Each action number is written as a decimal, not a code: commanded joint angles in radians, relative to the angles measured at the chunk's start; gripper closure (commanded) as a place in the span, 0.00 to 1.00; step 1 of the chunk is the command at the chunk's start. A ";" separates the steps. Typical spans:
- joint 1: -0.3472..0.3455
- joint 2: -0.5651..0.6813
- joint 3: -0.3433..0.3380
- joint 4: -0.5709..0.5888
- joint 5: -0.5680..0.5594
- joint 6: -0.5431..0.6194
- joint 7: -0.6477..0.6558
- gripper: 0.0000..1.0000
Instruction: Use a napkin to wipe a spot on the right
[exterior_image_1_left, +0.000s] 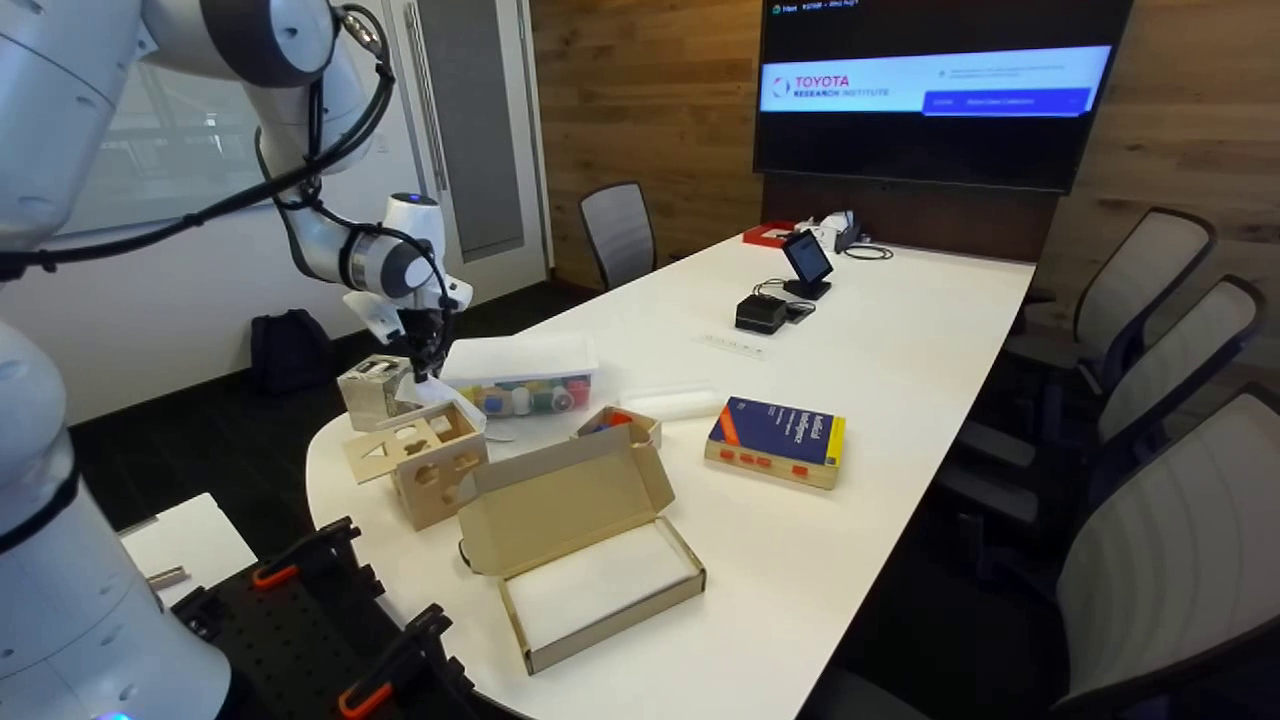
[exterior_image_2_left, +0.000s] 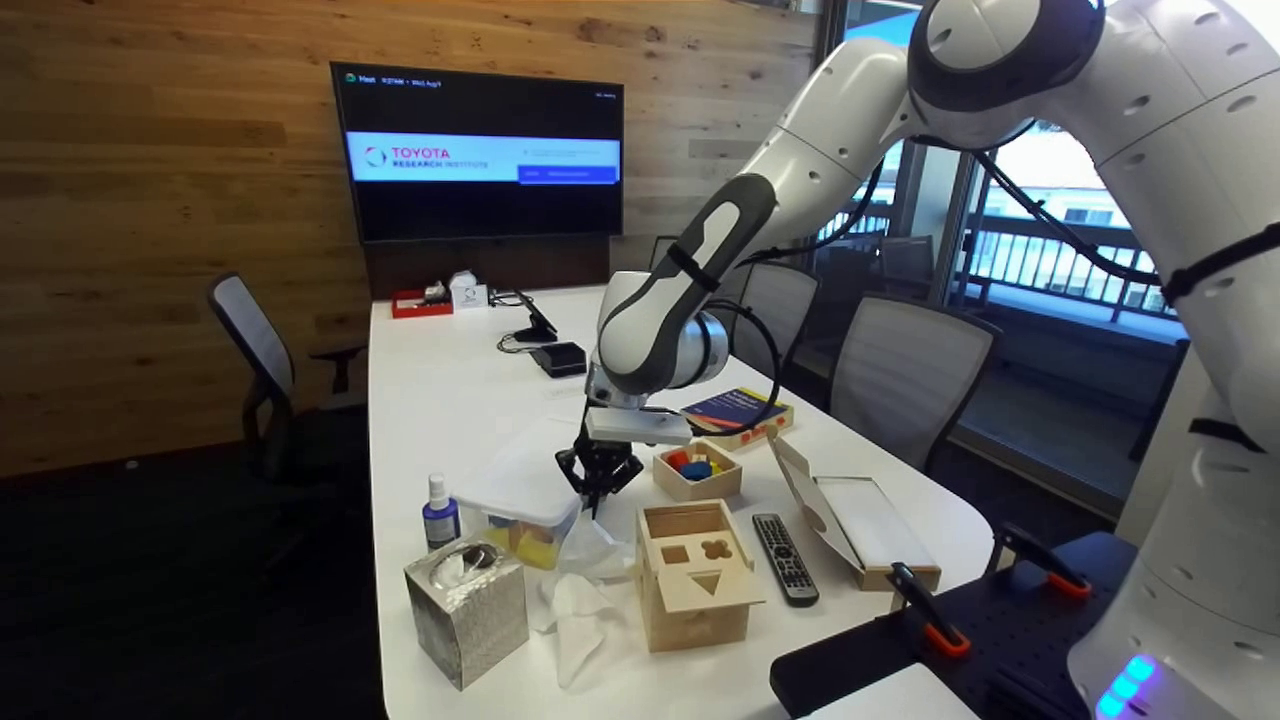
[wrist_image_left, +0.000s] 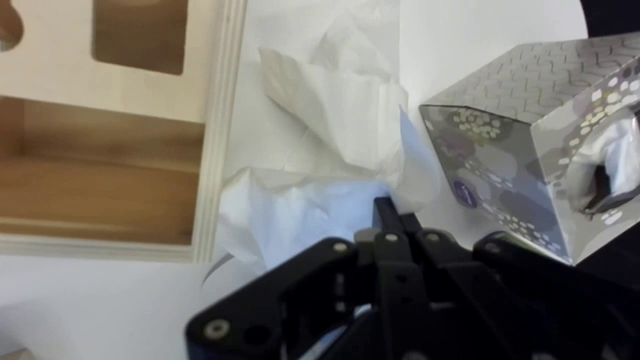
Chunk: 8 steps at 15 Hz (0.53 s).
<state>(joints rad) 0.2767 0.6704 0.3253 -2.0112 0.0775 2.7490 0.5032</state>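
Napkin sits right under the gripper, whose jaws we see pinched together on it; it is thin, white, crumpled paper. In the wrist view we find the wooden box, pale, smooth and cut with holes, left of the gripper, and the tissue box, silvery and patterned, to its right. Both exterior views show us the arm arched over, the gripper pointing down at the table.
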 joint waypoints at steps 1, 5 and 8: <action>-0.103 -0.014 0.076 -0.031 0.139 -0.040 -0.234 1.00; -0.176 0.027 0.099 0.027 0.218 -0.191 -0.439 0.73; -0.189 0.036 0.074 0.063 0.225 -0.305 -0.514 0.53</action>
<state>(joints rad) 0.1004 0.6946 0.4060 -1.9930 0.2726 2.5446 0.0632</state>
